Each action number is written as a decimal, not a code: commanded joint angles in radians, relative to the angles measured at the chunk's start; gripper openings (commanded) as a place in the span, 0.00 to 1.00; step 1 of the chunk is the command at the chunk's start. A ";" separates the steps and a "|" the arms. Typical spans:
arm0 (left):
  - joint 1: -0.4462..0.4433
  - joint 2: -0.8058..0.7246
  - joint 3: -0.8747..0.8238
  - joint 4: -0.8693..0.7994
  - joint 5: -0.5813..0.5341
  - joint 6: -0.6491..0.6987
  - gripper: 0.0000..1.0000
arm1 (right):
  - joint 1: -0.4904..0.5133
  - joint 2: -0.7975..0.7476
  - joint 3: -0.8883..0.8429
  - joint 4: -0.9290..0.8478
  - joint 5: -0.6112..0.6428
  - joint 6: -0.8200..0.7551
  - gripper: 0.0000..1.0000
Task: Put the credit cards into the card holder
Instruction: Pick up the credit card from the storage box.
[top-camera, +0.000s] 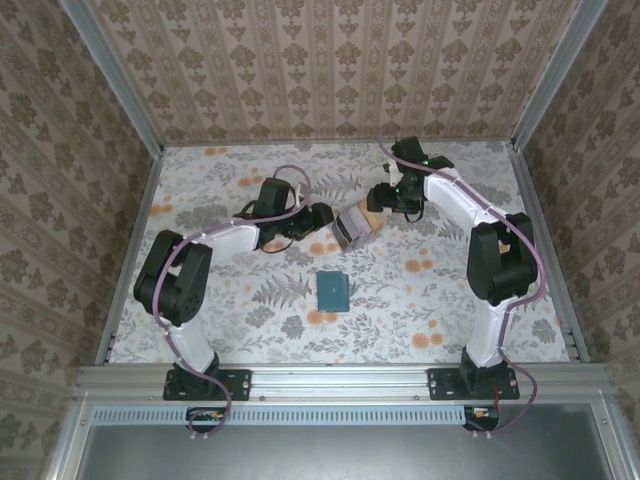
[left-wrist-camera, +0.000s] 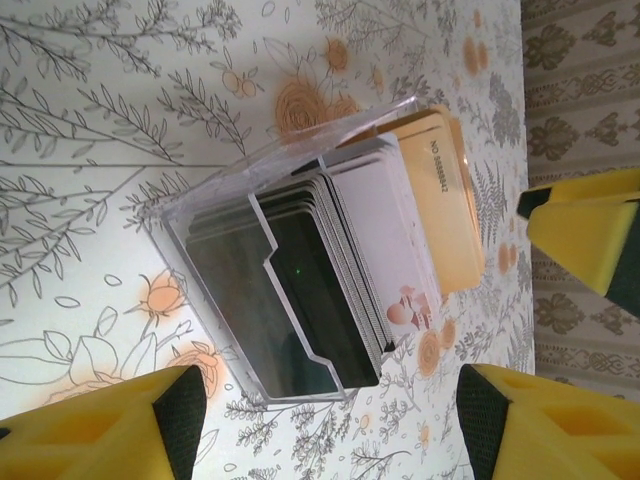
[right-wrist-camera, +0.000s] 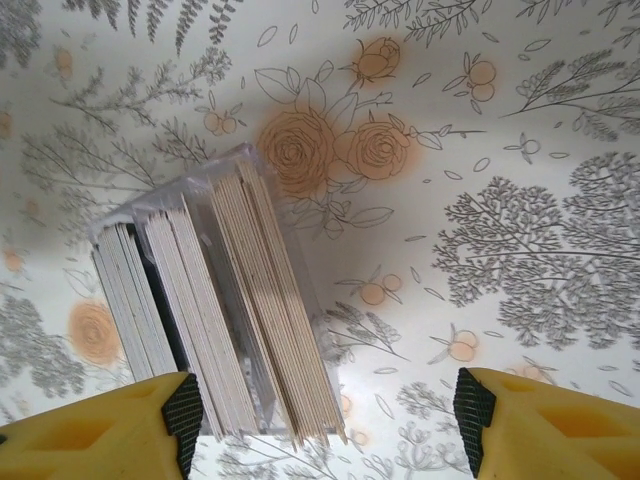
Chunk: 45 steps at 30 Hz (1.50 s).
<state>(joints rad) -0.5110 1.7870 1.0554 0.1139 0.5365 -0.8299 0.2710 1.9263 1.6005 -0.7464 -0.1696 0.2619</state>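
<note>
The credit cards (top-camera: 352, 228) stand on edge in a small clear box at mid table. In the left wrist view the box (left-wrist-camera: 262, 290) holds white and dark cards (left-wrist-camera: 375, 245), with a tan stack (left-wrist-camera: 445, 200) behind them. My left gripper (top-camera: 322, 216) is at the box's left, open (left-wrist-camera: 330, 430), with the box's near corner just ahead of its fingers. My right gripper (top-camera: 382, 196) is at the box's right, open (right-wrist-camera: 320, 425). Its left finger (right-wrist-camera: 110, 430) sits beside the card edges (right-wrist-camera: 230, 320), which reach in between the fingers. The teal card holder (top-camera: 332, 291) lies flat and closed, nearer the arm bases.
A floral cloth (top-camera: 420, 300) covers the table. Metal rails (top-camera: 535, 240) and patterned walls (top-camera: 330, 60) enclose it on three sides. One yellow finger (left-wrist-camera: 590, 235) of the right gripper shows at the right edge of the left wrist view, close to the tan stack.
</note>
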 joint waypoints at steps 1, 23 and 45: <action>-0.012 0.034 0.051 -0.047 -0.027 0.010 0.68 | 0.028 0.032 0.060 -0.112 0.110 -0.085 0.69; -0.038 0.237 0.178 -0.046 -0.015 -0.082 0.44 | 0.056 0.139 0.159 -0.169 0.125 -0.130 0.66; -0.042 0.244 0.176 -0.081 0.012 -0.098 0.42 | 0.066 0.184 0.259 -0.263 0.180 -0.081 0.68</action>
<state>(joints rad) -0.5503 2.0319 1.2293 0.0620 0.5182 -0.9066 0.3321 2.1098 1.8187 -0.9371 -0.0097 0.1513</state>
